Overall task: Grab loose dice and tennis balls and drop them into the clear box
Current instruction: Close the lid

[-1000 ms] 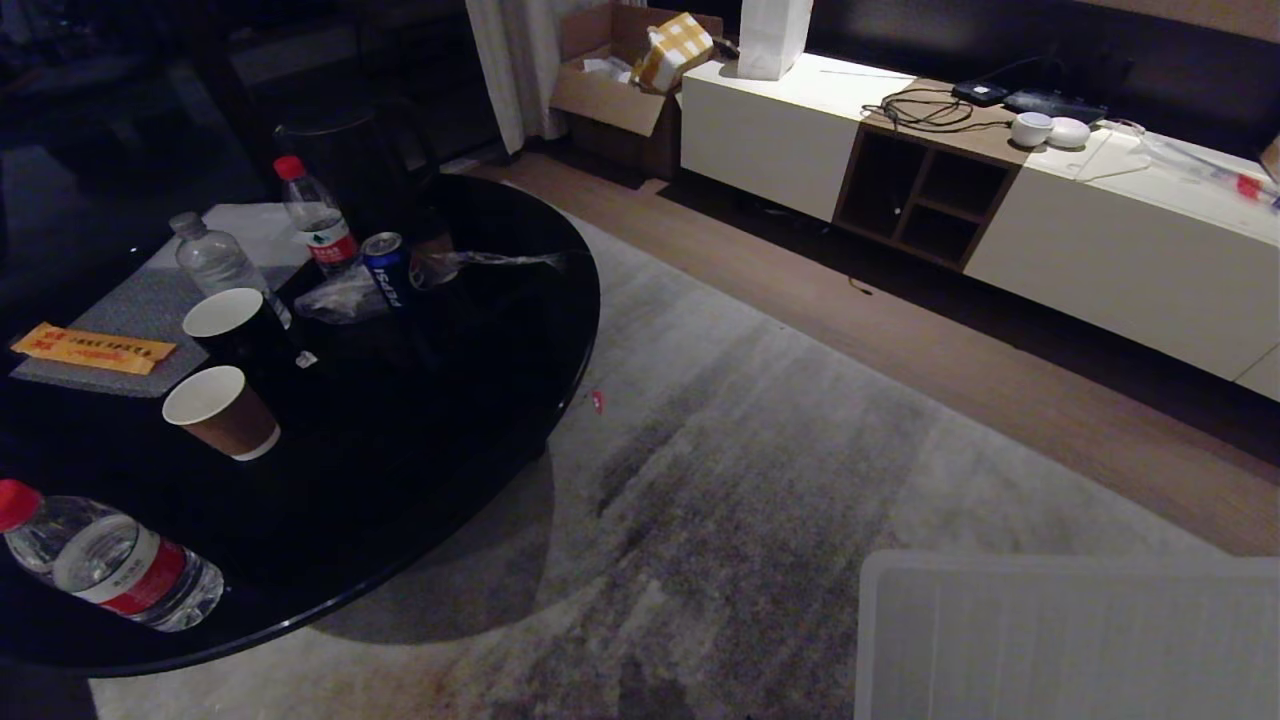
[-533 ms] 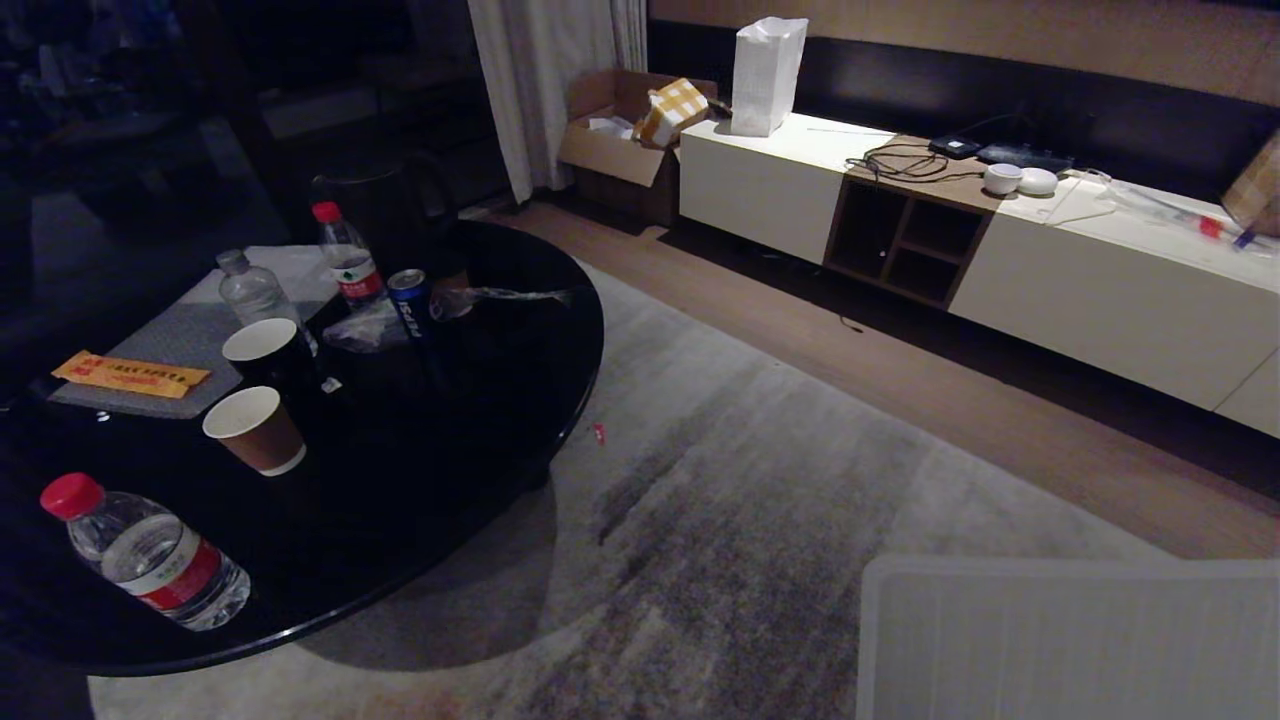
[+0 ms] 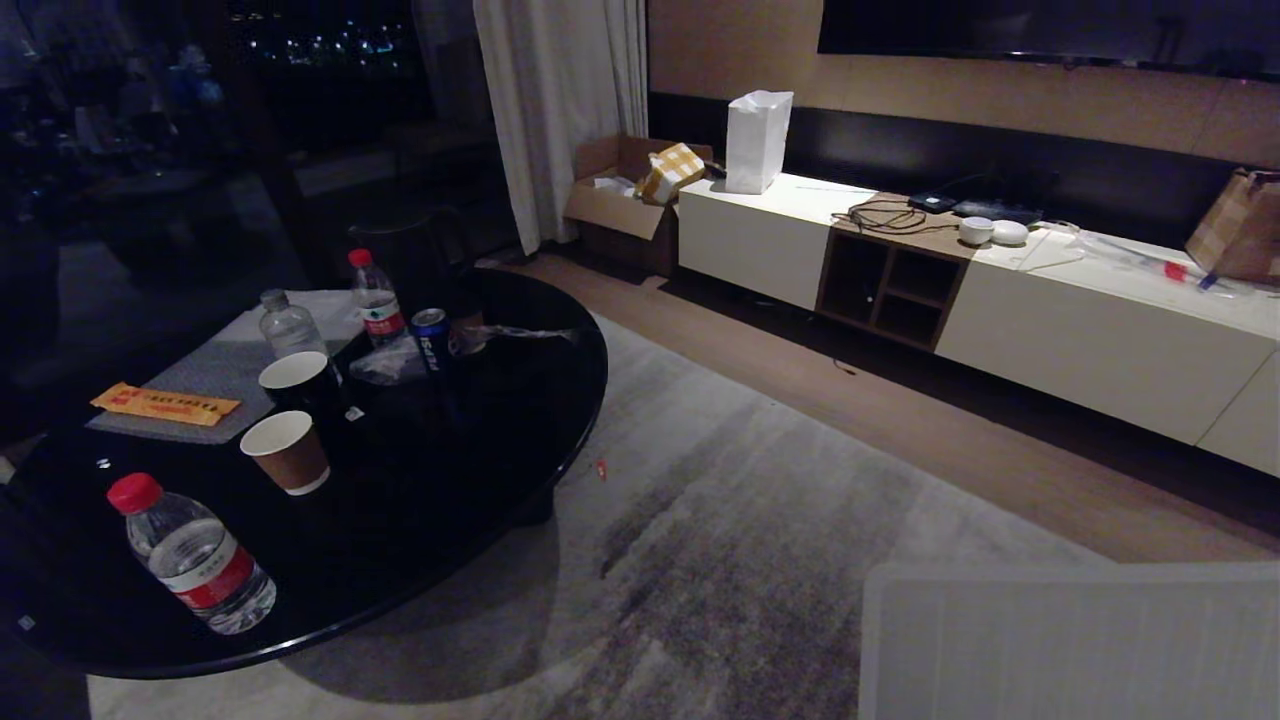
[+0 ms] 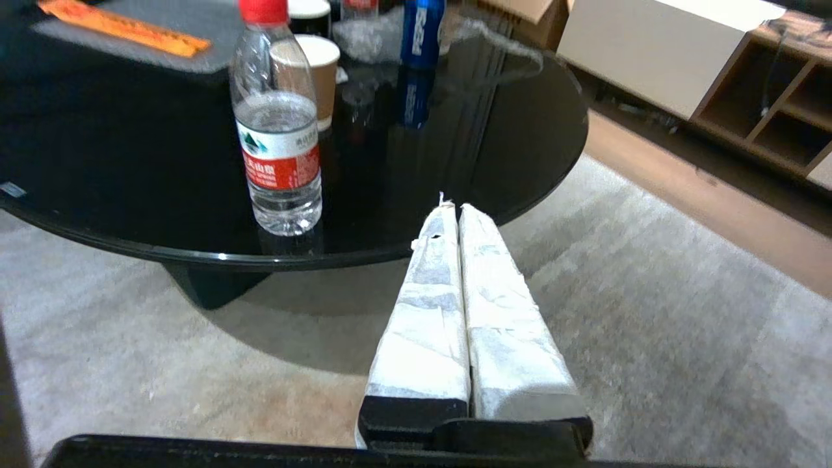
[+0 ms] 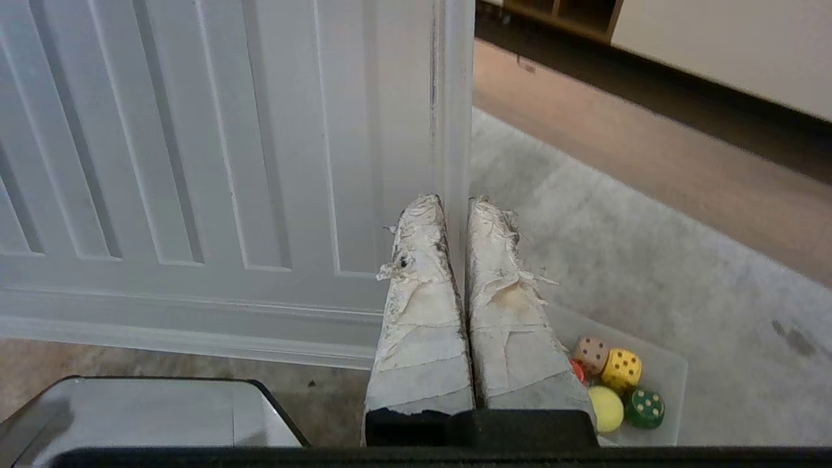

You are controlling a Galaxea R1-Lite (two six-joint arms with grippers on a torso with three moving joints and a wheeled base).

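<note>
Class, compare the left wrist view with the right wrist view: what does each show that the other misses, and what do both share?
Only the left wrist view: the shut left gripper, the black table, a water bottle, a paper cup and a blue can.
Only the right wrist view: the shut right gripper, the ribbed lid, and the dice with a ball in the clear box.
Both: the grey rug and the white cabinet.
</note>
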